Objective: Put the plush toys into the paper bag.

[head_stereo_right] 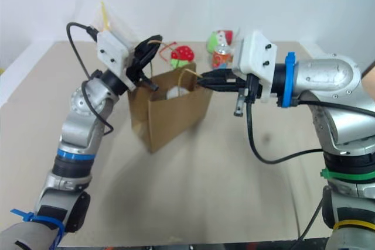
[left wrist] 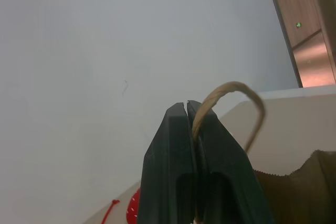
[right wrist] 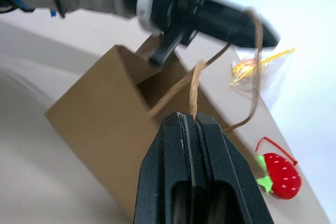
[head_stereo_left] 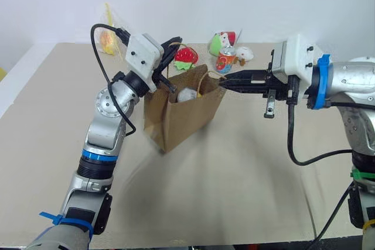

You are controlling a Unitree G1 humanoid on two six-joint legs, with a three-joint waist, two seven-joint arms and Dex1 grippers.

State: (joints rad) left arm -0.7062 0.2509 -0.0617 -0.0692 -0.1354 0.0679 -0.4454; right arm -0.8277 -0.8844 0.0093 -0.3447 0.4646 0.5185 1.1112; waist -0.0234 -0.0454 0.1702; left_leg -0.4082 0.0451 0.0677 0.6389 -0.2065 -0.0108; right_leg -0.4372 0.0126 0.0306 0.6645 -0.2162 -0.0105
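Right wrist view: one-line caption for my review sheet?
Right gripper shut on a paper bag handle; left gripper pinches the other handle.

Bag mouth point(head_stereo_left: 188, 89) open — both tools flank it.

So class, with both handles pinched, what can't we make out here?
- Orange-brown toy: unseen; the paper bag's walls hide most of its inside in the eye views. Only a white plush peeks out.
- Plastic bag's contents: small, partly behind the left gripper.
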